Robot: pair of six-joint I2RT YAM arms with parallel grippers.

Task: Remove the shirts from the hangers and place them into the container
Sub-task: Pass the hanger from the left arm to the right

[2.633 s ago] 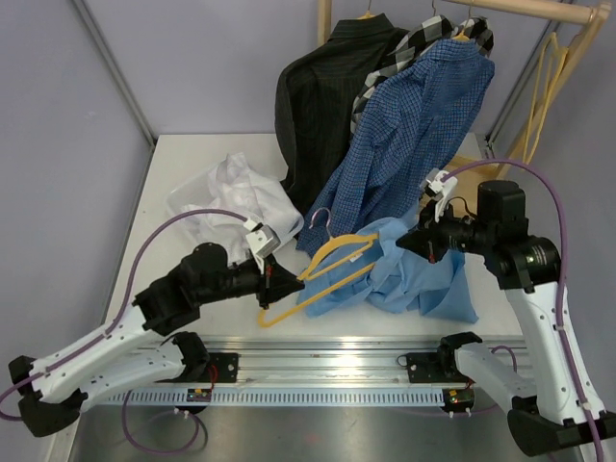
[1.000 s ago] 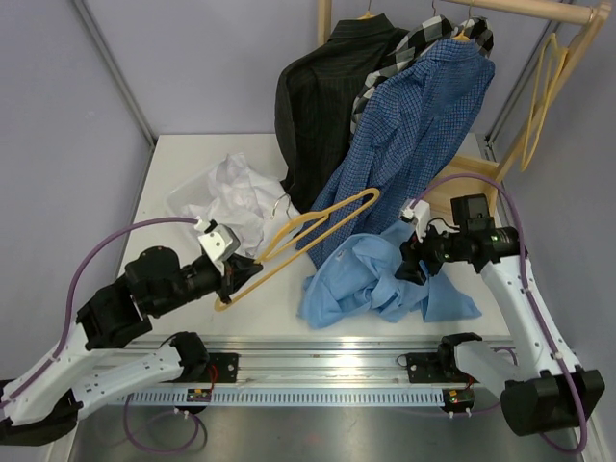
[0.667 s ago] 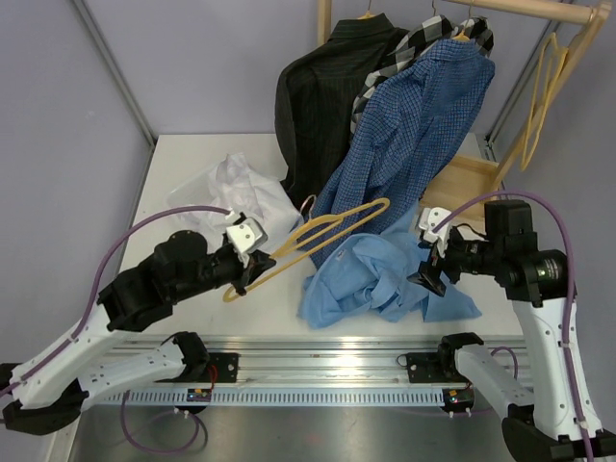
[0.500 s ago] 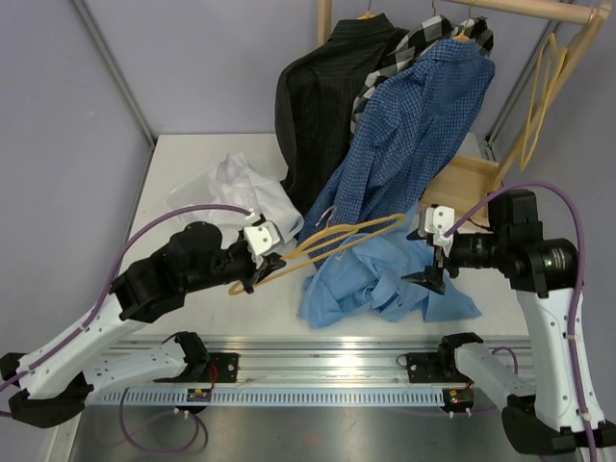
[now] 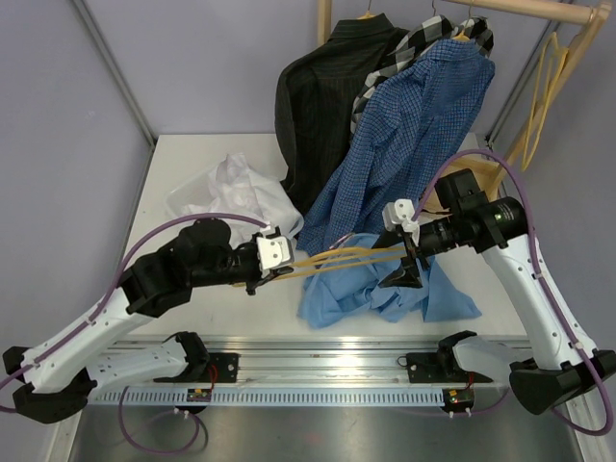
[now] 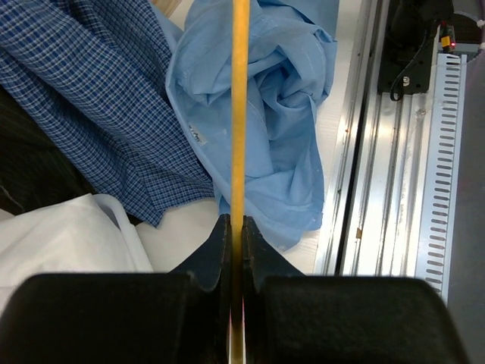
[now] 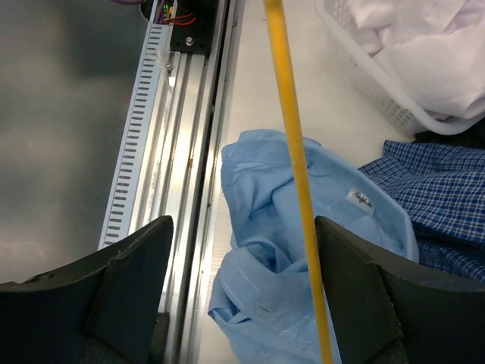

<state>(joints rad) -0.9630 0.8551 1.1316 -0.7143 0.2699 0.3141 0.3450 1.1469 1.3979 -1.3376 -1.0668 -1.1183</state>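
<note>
Where the left gripper (image 6: 236, 227) clamps down, its two dark fingers are pressed together on the thin bar of a yellow hanger (image 6: 239, 114), which runs straight out from the pinch over the crumpled light blue shirt (image 6: 280, 114). Seen from above, that hanger lies nearly level between the two arms, its far end reaching the right gripper (image 5: 409, 262), whose fingers stand spread wide. In the right wrist view the yellow bar passes between them, nearer one finger than the other, and whether it touches either I cannot tell. Below the bar the light blue shirt lies heaped on the table (image 5: 192, 154), off the hanger, near the front edge and outside the container (image 5: 181, 198). That container sits further left, with the white shirt (image 5: 245, 188) bunched inside it. Behind, the dark blue check shirt (image 5: 404, 144), the black pinstriped shirt (image 5: 318, 96) and the black-and-white check shirt (image 5: 409, 43) hang from the wooden rail (image 5: 525, 10), the blue one's tail draping down beside the light blue heap.
</note>
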